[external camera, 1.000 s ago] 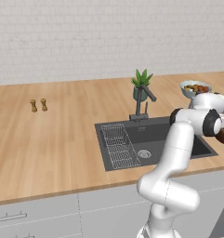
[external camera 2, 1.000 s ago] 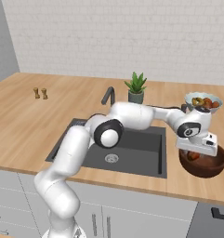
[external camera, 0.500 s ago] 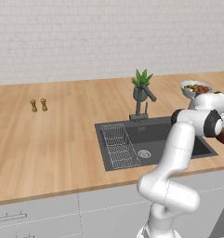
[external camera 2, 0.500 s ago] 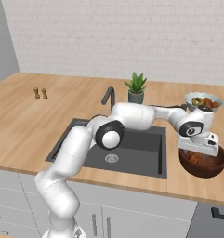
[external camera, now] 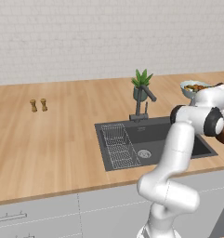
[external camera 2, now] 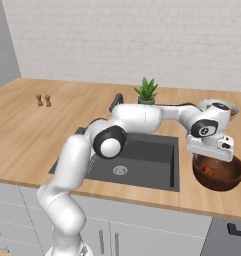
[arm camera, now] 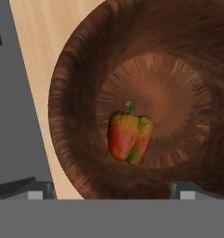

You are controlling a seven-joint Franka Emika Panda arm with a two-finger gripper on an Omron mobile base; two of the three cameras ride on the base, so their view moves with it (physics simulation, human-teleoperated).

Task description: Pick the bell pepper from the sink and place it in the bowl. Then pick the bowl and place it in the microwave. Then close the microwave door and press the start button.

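Red-orange and loose, the bell pepper (arm camera: 130, 137) now lies on the floor of the bowl (arm camera: 81, 83), just left of centre in the hand view, with nothing touching it. Your gripper (external camera 2: 210, 156) has its jaws spread fully wide, parted over the last second, so the drop looks done and the first step is finished. In the right base view the bowl (external camera 2: 227, 180) sits on the wooden surface (external camera 2: 27, 130) at the right of the frame, beside the sink (external camera 2: 152, 165), and the hand has lifted slightly off its rim compared with a second ago. Next, you'd judge, comes a grip on the bowl's rim for the trip to the microwave.
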